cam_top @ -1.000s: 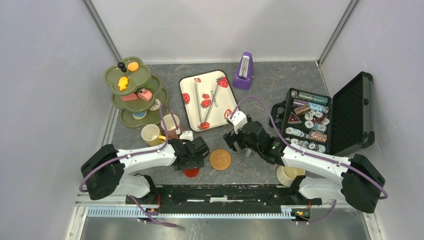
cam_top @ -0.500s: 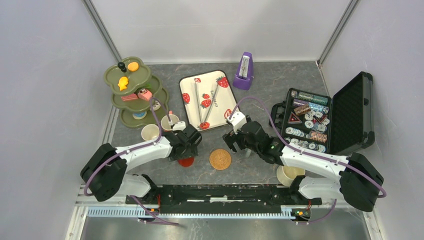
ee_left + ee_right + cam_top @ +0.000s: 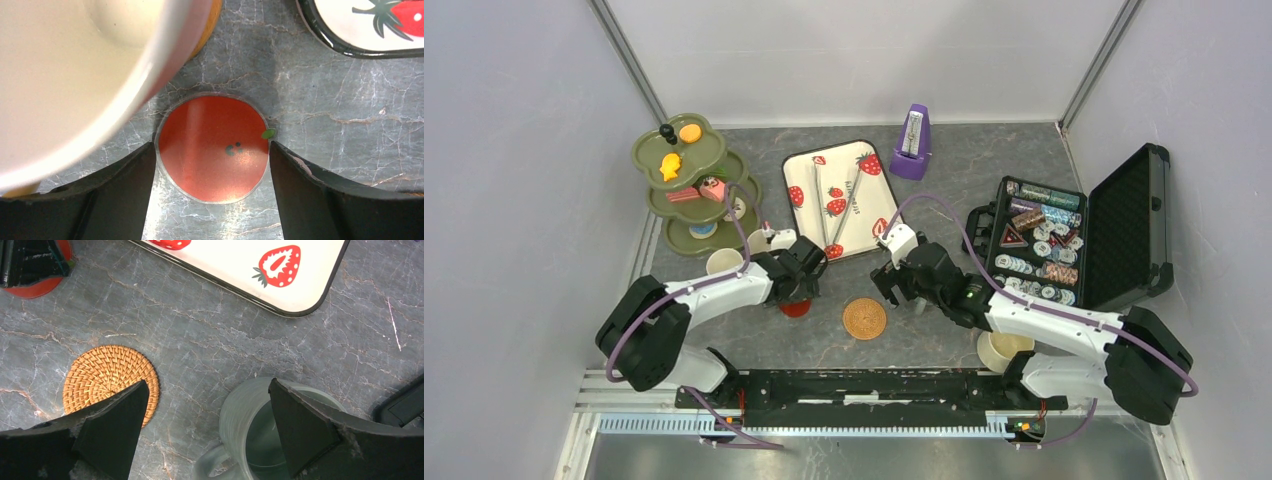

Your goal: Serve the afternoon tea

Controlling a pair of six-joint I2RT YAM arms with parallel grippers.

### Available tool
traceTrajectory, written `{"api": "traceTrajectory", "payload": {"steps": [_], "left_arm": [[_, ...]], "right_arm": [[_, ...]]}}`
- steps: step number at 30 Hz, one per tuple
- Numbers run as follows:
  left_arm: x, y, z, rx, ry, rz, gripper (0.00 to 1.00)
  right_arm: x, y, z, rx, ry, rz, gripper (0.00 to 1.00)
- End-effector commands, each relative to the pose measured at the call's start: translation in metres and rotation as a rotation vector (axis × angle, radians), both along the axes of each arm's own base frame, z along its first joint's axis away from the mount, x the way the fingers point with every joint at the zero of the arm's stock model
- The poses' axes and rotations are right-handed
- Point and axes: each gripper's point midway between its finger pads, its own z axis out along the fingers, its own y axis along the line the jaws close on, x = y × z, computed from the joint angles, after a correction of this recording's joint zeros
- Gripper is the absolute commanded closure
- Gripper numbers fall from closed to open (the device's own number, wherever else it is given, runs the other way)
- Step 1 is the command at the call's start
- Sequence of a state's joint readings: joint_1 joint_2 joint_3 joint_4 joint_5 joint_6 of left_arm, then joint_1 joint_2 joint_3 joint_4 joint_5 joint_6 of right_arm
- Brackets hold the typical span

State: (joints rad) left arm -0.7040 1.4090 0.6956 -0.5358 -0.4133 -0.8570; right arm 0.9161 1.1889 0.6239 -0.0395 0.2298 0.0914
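Here the left hand (image 3: 211, 146) hangs low over the counter (image 3: 325, 115) with its fingers (image 3: 125, 190) apart, one on each side of the red coaster (image 3: 200, 165). That coaster lies flat between them. The tips sit right at its rim, and whether they touch it cannot be told. Just beyond it stands the pink mug (image 3: 175, 47), set on a brown coaster (image 3: 212, 17) of which only an edge shows. A corner of the strawberry tray (image 3: 360, 30) lies near. The right hand (image 3: 208, 382) is spread wide and holds nothing. Below it the grey-green mug (image 3: 240, 410) stands upright on the bare counter, partly hidden by one finger, with a woven coaster (image 3: 100, 375) near it, partly under the other finger. Farther out, seen from above, the yellow mug (image 3: 722, 262) stands by the left arm and the cream mug (image 3: 1004, 348) by the right arm's base. The green tiered stand (image 3: 646, 152) at the far left carries small pastries (image 3: 670, 166). A purple metronome (image 3: 912, 142) stands at the back and an open black case (image 3: 1124, 230) at the right.
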Motion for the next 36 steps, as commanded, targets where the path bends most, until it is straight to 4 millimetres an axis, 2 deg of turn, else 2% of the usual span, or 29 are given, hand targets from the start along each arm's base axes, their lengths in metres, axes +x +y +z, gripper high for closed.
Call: {"api": "traceTrajectory", "payload": {"steps": [1, 5, 9, 17, 20, 24, 28, 32, 34, 36], "left_arm": [[0.013, 0.009, 0.004, 0.081, -0.024, -0.024, 0.15], [0.012, 0.008, 0.01, 0.062, -0.037, -0.027, 0.13], [0.006, 0.006, 0.021, 0.023, -0.044, -0.039, 0.07], [-0.001, -0.004, 0.06, -0.102, -0.105, -0.091, 0.0], [-0.007, -0.014, 0.072, -0.18, -0.118, -0.143, 0.0], [-0.009, -0.022, 0.092, -0.245, -0.183, -0.218, 0.0], [-0.005, -0.024, 0.117, -0.263, -0.265, -0.276, 0.0], [-0.001, -0.038, 0.153, -0.318, -0.341, -0.376, 0.0], [0.001, -0.047, 0.174, -0.354, -0.39, -0.43, 0.0], [0.001, -0.055, 0.19, -0.38, -0.42, -0.484, 0.0]], "right_arm": [[0.0, -0.001, 0.012, 0.022, -0.02, -0.008, 0.02], [-0.001, -0.002, 0.021, 0.031, -0.032, -0.003, 0.02], [-0.003, -0.005, 0.034, 0.045, -0.053, 0.005, 0.02], [0.002, -0.016, 0.068, 0.031, -0.105, -0.03, 0.02], [0.003, -0.023, 0.072, 0.018, -0.105, -0.066, 0.02], [0.003, -0.033, 0.066, 0.007, -0.081, -0.128, 0.02], [-0.001, -0.02, 0.056, 0.062, -0.009, -0.133, 0.02], [0.004, -0.006, 0.054, 0.118, 0.041, -0.176, 0.02], [0.013, -0.013, 0.058, 0.121, 0.033, -0.268, 0.02], [0.021, -0.028, 0.063, 0.094, 0.013, -0.377, 0.02]]}}
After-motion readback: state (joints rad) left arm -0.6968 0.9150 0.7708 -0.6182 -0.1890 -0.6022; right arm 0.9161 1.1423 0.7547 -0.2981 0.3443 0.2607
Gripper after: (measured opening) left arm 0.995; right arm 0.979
